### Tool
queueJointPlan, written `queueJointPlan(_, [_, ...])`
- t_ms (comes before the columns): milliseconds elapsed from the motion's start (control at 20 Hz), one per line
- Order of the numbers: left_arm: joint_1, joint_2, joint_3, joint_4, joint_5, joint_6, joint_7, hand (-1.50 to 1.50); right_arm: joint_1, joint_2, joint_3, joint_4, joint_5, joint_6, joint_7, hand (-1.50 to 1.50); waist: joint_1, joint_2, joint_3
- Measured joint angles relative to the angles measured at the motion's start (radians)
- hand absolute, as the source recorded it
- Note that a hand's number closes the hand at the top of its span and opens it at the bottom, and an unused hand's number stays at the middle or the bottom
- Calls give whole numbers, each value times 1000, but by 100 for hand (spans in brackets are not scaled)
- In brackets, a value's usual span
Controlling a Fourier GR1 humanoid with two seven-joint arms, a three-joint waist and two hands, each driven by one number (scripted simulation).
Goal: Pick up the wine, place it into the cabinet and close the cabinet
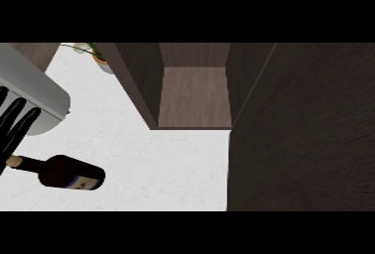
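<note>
The wine bottle [64,172] is dark with a pale label near its base. It stands upright on the white counter [161,163] at the lower left, with its neck pointing to the view's left edge. My left hand [16,124] shows at the left edge in front of a grey object [33,92]. Its black fingers are straight and point up and to the right, their tips well above the bottle's neck in the view; whether they touch it is hidden. The cabinet [194,94] stands open at the top centre with a bare wooden shelf inside. My right hand is out of view.
The cabinet's dark door [304,134] stands open and fills the right side of the view. A small potted plant [96,53] sits on the counter at the top left, beside the cabinet's left wall.
</note>
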Motion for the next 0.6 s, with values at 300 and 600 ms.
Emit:
queueJointPlan(300, [24, 10, 49, 11, 8, -31, 14, -150, -21, -4, -36, -1, -18, 11, 36, -150, 0, 0, 0])
queueJointPlan(600, [33, 22, 106, 66, 0, -68, 4, -150, -46, 13, -13, -4, 4, -2, 64, -150, 0, 0, 0])
